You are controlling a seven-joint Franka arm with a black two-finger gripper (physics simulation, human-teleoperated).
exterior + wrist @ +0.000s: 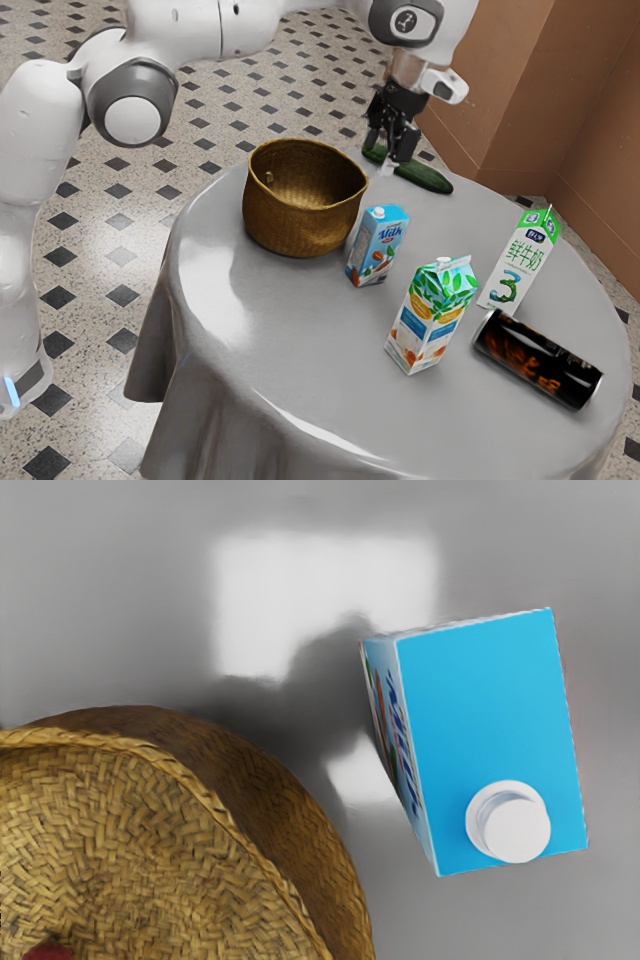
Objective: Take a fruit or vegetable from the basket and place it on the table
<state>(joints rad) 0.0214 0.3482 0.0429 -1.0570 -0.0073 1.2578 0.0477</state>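
My black gripper (392, 150) is at the exterior view's upper right, past the basket, and overlaps part of a dark green cucumber (426, 177) in that view. Whether it touches the cucumber, or is open or shut, I cannot tell. The cucumber lies outside the basket at the far edge of the grey table (260, 345). A brown woven basket (300, 225) stands upright on the table. In the wrist view, the basket (130, 850) holds a small, partly cut-off red thing (48, 952); I cannot tell what it is.
Beside the basket stands a blue milk carton (377, 246), its blue top (485, 720) and white cap facing the wrist camera. Farther right are a green-and-white carton (430, 320), another white carton (520, 262) and a black can (538, 360) lying on its side.
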